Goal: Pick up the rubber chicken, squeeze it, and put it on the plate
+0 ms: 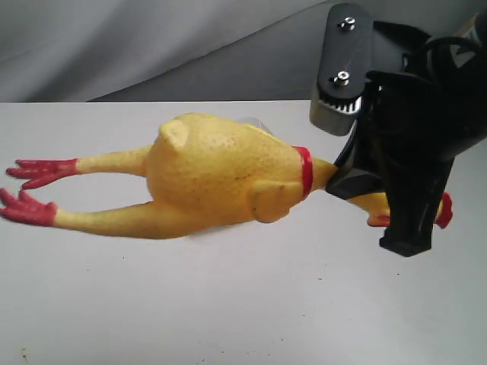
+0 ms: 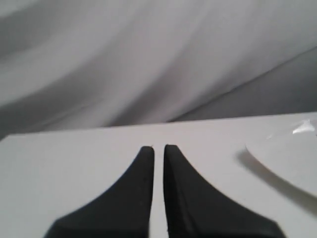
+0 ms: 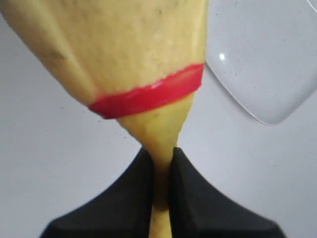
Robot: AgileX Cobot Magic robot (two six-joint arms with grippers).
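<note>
The rubber chicken (image 1: pixel 221 171) hangs lengthwise over the white table, plump yellow body in the middle and red feet (image 1: pixel 34 190) far left. My right gripper (image 1: pixel 341 179) is shut on its thin neck just past the red collar band (image 1: pixel 307 170); the red comb (image 1: pixel 444 211) shows behind the gripper. The right wrist view has the neck (image 3: pixel 161 148) squeezed between the black fingers, with the plate (image 3: pixel 267 54) off to one side. Only a sliver of the plate (image 1: pixel 255 122) shows behind the body in the exterior view. My left gripper (image 2: pixel 158 148) is shut on nothing, with the plate (image 2: pixel 290 158) well ahead and off to the right.
The white table (image 1: pixel 228 304) stretches to the front and left. A grey cloth backdrop (image 1: pixel 152 46) hangs behind the table's far edge. The right arm's black body (image 1: pixel 411 114) fills the upper right of the exterior view.
</note>
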